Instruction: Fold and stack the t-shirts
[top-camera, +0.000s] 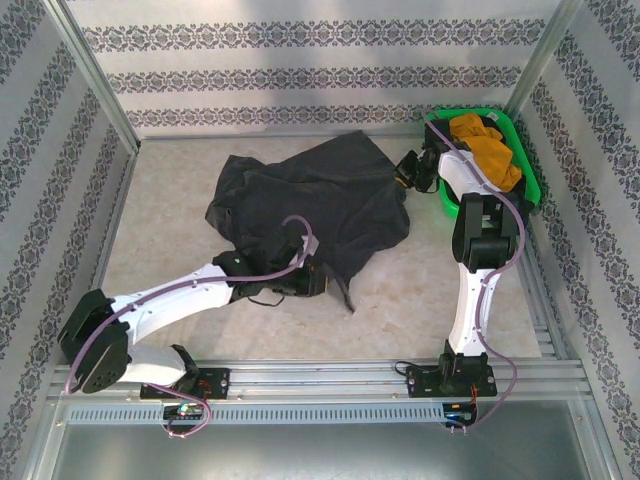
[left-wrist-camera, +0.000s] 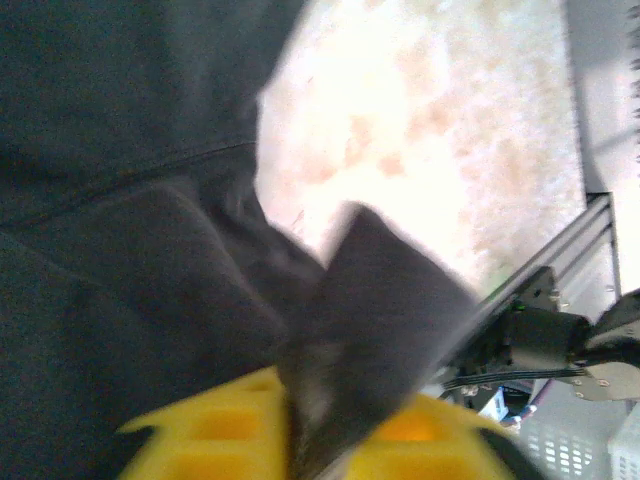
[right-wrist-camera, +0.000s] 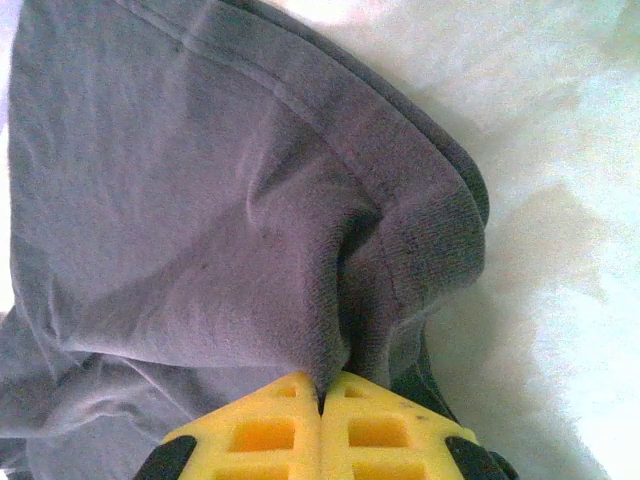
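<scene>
One charcoal t-shirt lies rumpled mid-table; it is likely soft, light and limp, best taken at hem or shoulder seams. Right gripper pinches a fold at its 3 o'clock edge, pads together. Left gripper, at 6 o'clock, straddles a blurred flap; whether it grips I cannot tell. Bare table lies toward 9; green basket crowds 2.

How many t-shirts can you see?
2. A charcoal grey t-shirt lies crumpled on the table; a mustard orange t-shirt sits in the green basket at the far right. Others may be hidden beneath it.
</scene>
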